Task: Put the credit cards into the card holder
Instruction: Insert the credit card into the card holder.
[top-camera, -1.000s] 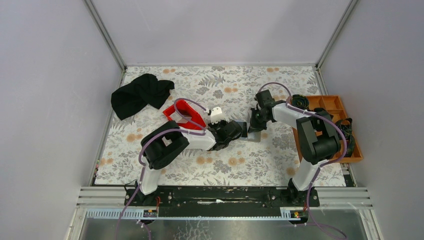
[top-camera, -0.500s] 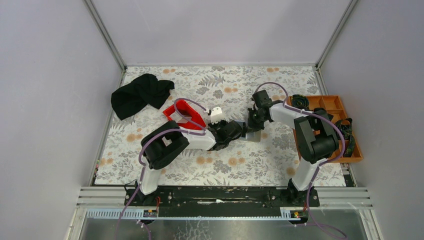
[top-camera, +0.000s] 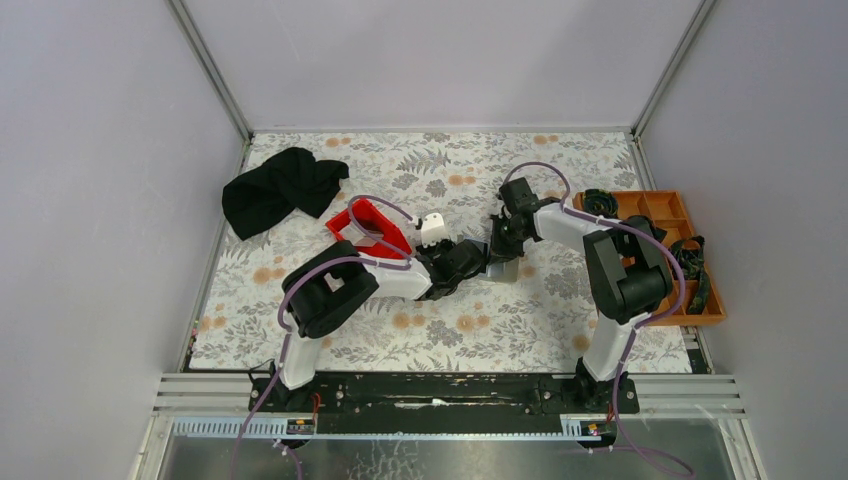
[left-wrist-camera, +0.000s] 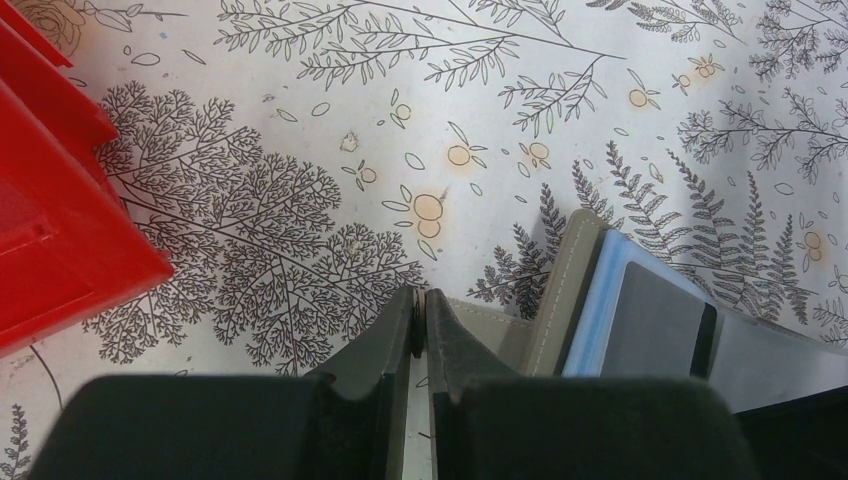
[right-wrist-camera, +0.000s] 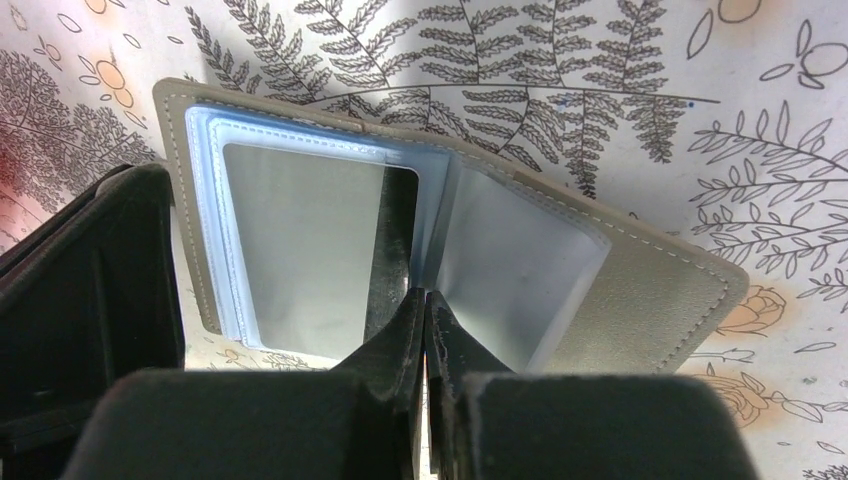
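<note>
card holder (right-wrist-camera: 650, 290) lies open on the floral surface (top-camera: 440, 330), mid-frame in the top view, between the two arms and just right of the red bin (top-camera: 370, 228). left claw (left-wrist-camera: 421, 325) closed, pinching the edge of the grey cover flap, lower centre of the left wrist view. right claw (right-wrist-camera: 425, 315) closed tight at the fold of the clear inner sleeves. Whether it pinches a sleeve, a card edge or nothing, cannot tell; a thin dark strip runs up from its tips. grey card (right-wrist-camera: 300, 250) shows in the left-hand sleeve, pale blue border around it. Handling, as a judgement: the holder looks light and floppy, with a soft stitched cover and thin, slick sleeves that will buckle or slide if pushed, so one flap needs pinning at its edge while the pocket mouth gets spread. Cards look stiff, thin, flat and slippery, hard to lift off a flat surface; best taken by a short edge and fed in straight. Hidden or unclear: in the top view the claws and wrists cover most of the holder; no loose cards seen on the surface; inside of the red bin not readable; the left wrist view cuts the holder off at lower right. black cloth (top-camera: 283, 188) upper left and orange tray (top-camera: 655, 195) at right are well apart from the work.
</note>
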